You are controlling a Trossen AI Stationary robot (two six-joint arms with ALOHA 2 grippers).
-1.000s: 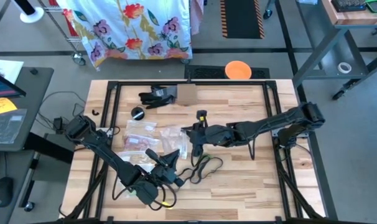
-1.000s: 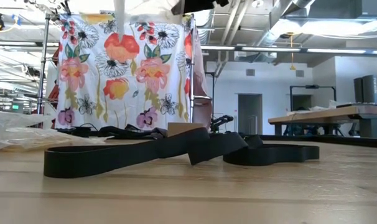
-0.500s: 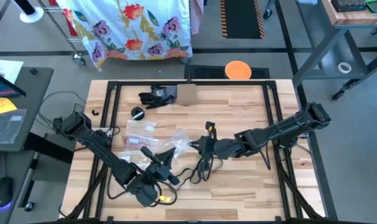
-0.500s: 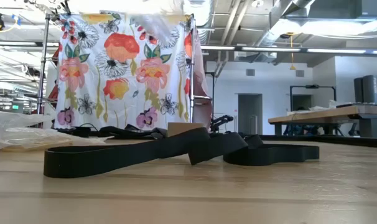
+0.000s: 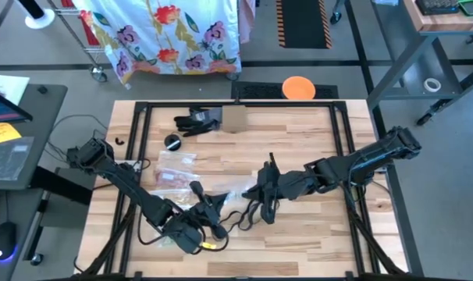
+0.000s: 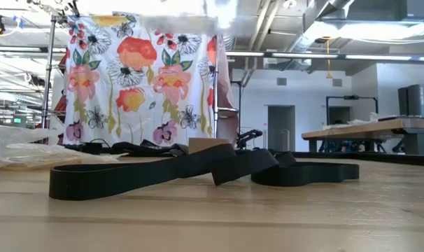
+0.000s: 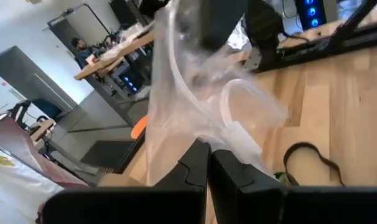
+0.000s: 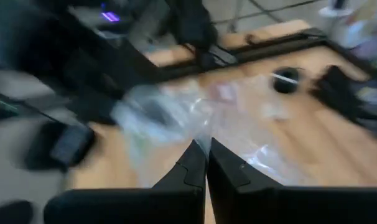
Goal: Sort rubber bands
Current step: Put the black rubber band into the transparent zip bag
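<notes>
Rubber bands not visible; both end effectors, left (image 5: 213, 204) and right (image 5: 261, 181), clench clear bag (image 7: 195, 93) over tabletop (image 5: 299, 140) middle. Step: bag opening. Next: pull mouth apart.

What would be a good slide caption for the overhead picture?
Both arms meet at the table's middle: the left gripper and right gripper, both shut, hold a clear plastic bag between them above black straps.

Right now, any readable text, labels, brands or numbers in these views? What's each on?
None readable.
Yellow note on the side desk: any marks are too small to read.
White paper at that desk's far corner: too small to tell whether it carries print.
Clear bag pinched by the shut left gripper: no print visible.
Cardboard box, orange disc, floral cloth: no lettering shows.
</notes>
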